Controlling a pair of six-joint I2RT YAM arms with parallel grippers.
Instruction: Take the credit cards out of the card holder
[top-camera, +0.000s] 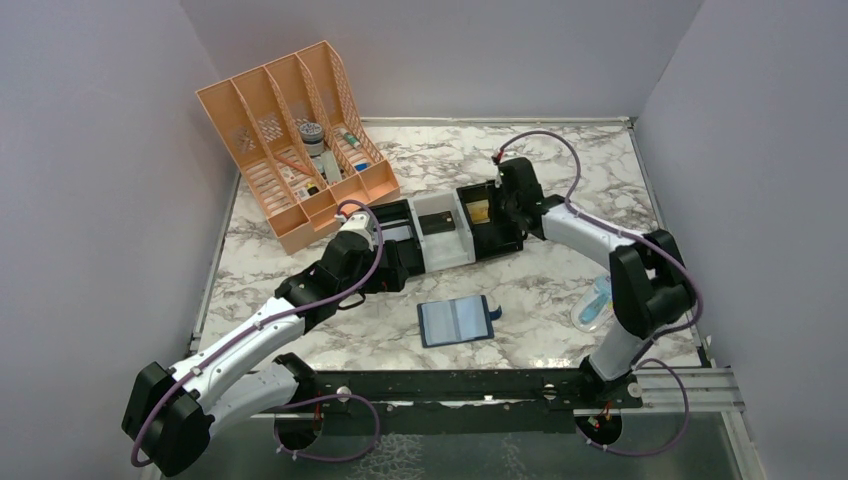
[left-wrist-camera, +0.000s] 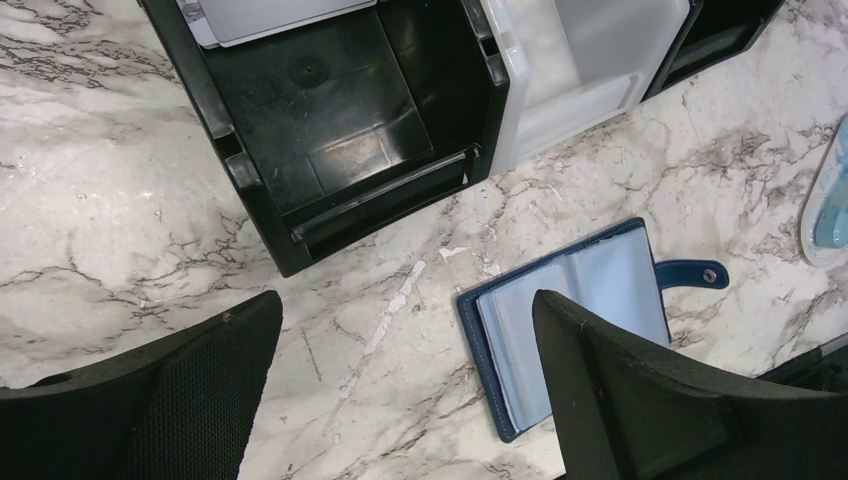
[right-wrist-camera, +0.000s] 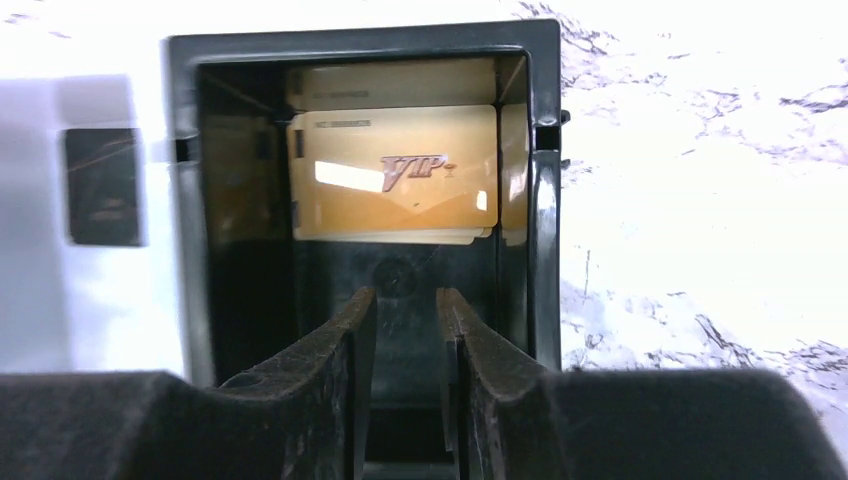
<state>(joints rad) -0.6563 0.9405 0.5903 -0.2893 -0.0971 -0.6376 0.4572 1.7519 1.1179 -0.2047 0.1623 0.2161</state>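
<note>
The card holder (top-camera: 458, 320) lies open and flat on the marble near the front, pale blue pockets up, strap tab to the right. It also shows in the left wrist view (left-wrist-camera: 600, 285), where no card shows in the visible pockets. My left gripper (top-camera: 400, 268) (left-wrist-camera: 405, 300) is wide open and empty above the marble, with its right finger over the holder's edge. Gold-tan credit cards (top-camera: 479, 212) (right-wrist-camera: 395, 170) lie stacked in a black tray (right-wrist-camera: 545, 200). My right gripper (top-camera: 503, 208) (right-wrist-camera: 407, 300) hovers in that tray, jaws narrowly apart, holding nothing.
An orange slotted file rack (top-camera: 295, 140) stands at the back left. A white tray (top-camera: 440, 225) (left-wrist-camera: 590, 70) and another black tray (top-camera: 395, 225) (left-wrist-camera: 330, 120) sit beside the card tray. A pale blue object (top-camera: 595, 300) (left-wrist-camera: 830, 200) lies at the right.
</note>
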